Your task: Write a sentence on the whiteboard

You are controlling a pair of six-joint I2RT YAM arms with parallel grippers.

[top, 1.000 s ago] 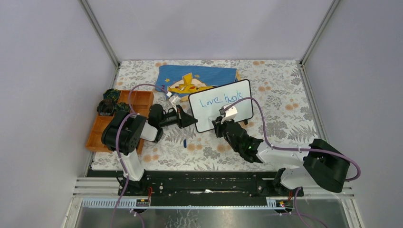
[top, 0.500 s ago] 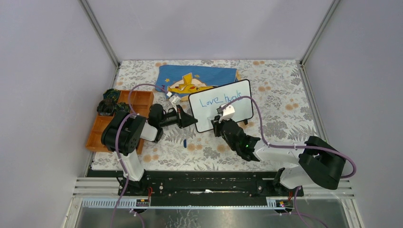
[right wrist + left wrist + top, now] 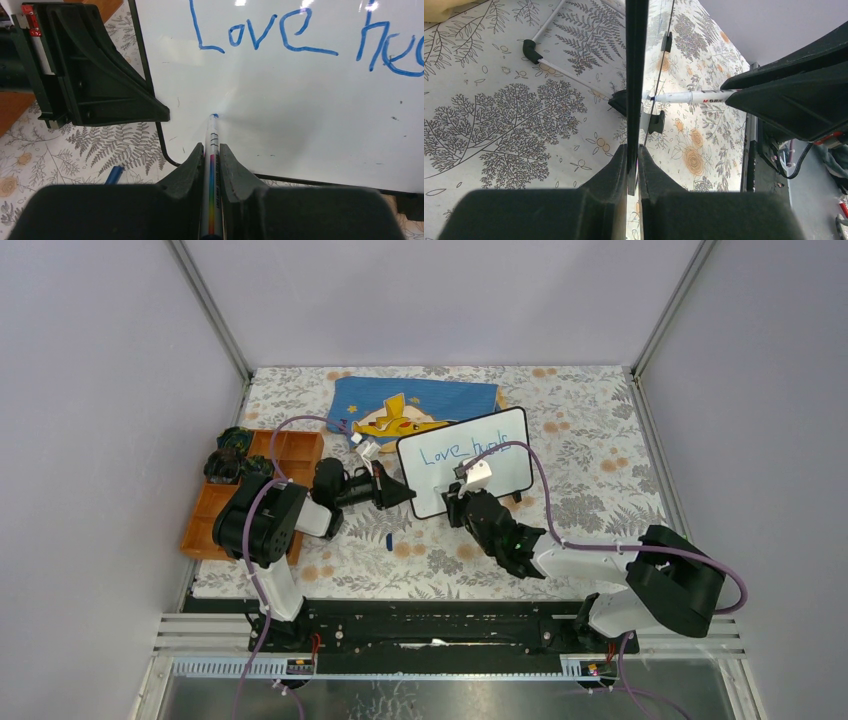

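The whiteboard (image 3: pixel 490 445) stands propped up on its long edge near the middle of the table (image 3: pixel 600 440), its written face turned toward the arms. The left gripper (image 3: pixel 405 491) clamps its left rim: in the left wrist view the board (image 3: pixel 636 60) runs edge-on straight between the two fingers (image 3: pixel 616 167), which are pressed against either face. The right gripper (image 3: pixel 211 162) is closed on a marker (image 3: pixel 213 137), the barrel pinched between its fingers (image 3: pixel 190 165) and pointing forward. The marker's blue tip meets the blank white surface (image 3: pixel 310 115) below the word "Love", close to the lower left corner and just beside the left gripper's black fingertips (image 3: pixel 152 112). The sentence (image 3: pixel 300 32) sits in a single line along the top of the board, two blue words showing from above, "Love" and "heals". Behind the board lies one blue cloth (image 3: pixel 440 398) with a yellow cartoon figure. To the left is one orange compartment tray (image 3: pixel 298 452), with dark items at its far left corner too small to tell. One small blue cap (image 3: pixel 389 540) lies on the floral cover below the left gripper, apart from the board. Nothing stands between the marker and the board's face. There is one whiteboard, one marker and two arms.
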